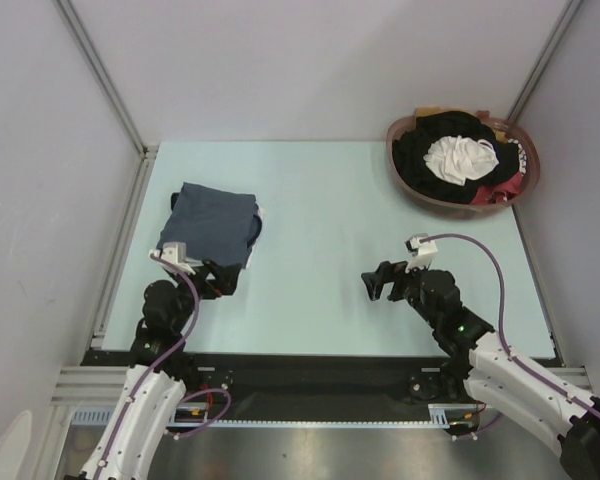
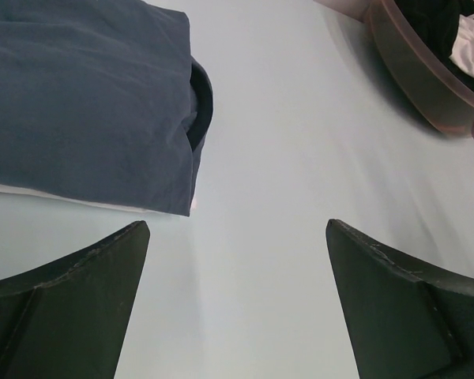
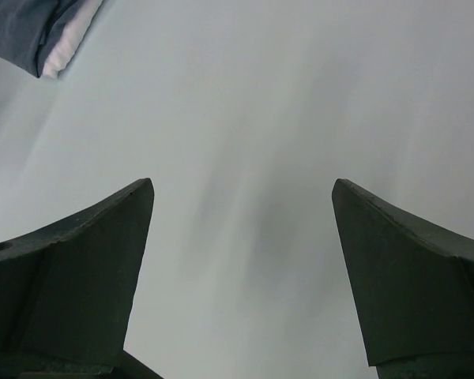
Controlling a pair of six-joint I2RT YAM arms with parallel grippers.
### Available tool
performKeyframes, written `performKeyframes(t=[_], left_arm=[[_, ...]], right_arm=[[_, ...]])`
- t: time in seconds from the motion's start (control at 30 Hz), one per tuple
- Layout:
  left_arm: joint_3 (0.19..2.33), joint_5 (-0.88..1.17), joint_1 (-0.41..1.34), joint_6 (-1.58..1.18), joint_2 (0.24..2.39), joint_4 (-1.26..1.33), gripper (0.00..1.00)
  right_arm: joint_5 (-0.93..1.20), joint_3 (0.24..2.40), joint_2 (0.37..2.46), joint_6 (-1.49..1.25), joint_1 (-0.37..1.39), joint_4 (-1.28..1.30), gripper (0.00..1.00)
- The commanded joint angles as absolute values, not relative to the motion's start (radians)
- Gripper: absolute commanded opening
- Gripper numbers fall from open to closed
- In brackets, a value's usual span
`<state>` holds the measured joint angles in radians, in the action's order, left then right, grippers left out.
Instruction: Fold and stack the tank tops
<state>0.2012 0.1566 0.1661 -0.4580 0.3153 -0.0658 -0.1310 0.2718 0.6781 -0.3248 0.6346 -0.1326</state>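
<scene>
Slate grey-blue soft cloth tank top (image 1: 208, 222), from above: folded flat at the left of the pale green table (image 1: 320, 200). Left gripper (image 1: 220, 282) just beside it, right gripper (image 1: 378, 284) well apart; both spread wide, holding nothing.

From the left wrist: thin edge of the white cloth tank top (image 2: 55, 195) under the grey-blue one, so already stacked.

From the right wrist: only a corner of the stack, fingers apart above the table.

Seems complete; probably nothing left except pulling the arms away.

The tank tops (image 1: 208, 225) lie stacked left, basket (image 1: 412, 192) back-right.
</scene>
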Motion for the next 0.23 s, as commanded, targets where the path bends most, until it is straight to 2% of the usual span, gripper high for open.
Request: performKeyframes(t=[0.0,0.1,0.2], left_arm=[[0.198,0.132,0.172,-0.439,0.331,-0.037,1.0],[0.195,0.123,0.172,-0.442,0.333,-0.034,1.0],[0.196,0.121,0.172,-0.443,0.337,-0.032,1.0]], right_arm=[[-0.152,0.288,0.696,-0.313,0.634,-0.161,1.0],[-0.123,0.29,0.699,-0.311,0.635,-0.166,0.97],[-0.083,0.279,0.696,-0.314,0.634,-0.192,0.99]])
